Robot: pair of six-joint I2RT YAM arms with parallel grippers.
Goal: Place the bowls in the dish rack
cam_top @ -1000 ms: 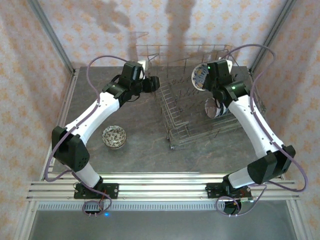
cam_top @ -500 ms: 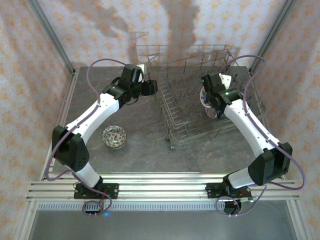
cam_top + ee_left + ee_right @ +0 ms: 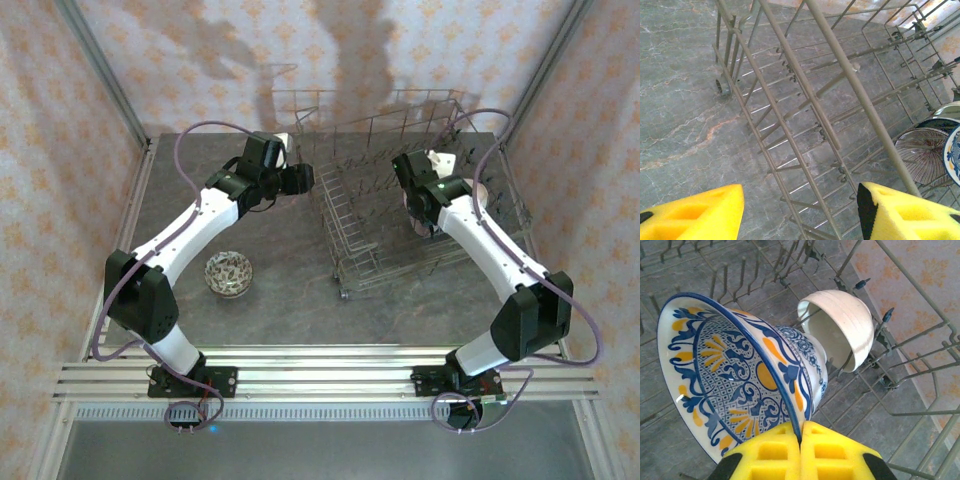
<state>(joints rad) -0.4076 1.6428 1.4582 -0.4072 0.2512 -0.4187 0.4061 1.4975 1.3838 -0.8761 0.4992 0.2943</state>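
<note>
My right gripper (image 3: 801,437) is shut on the rim of a blue-and-white bowl with orange marks (image 3: 740,375). It holds that bowl tilted on edge over the tines inside the dish rack (image 3: 340,215). Just behind it a cream bowl (image 3: 840,327) rests on its side between the tines. A pink-patterned bowl (image 3: 228,273) sits on the table left of the rack. My left gripper (image 3: 303,178) hovers at the rack's left side, open, and its yellow fingers (image 3: 695,215) have only rack wire (image 3: 790,100) and table below them. A dark striped bowl (image 3: 920,155) stands in the rack.
The rack has tall wire sides and upright tines close around the held bowl. The patterned wall (image 3: 920,285) runs just beyond the rack's far side. Bare grey table (image 3: 270,250) lies between the pink bowl and the rack.
My right arm has moved down and back toward me, carrying the blue-and-white bowl from above the rack into it. The left arm has hardly moved.
</note>
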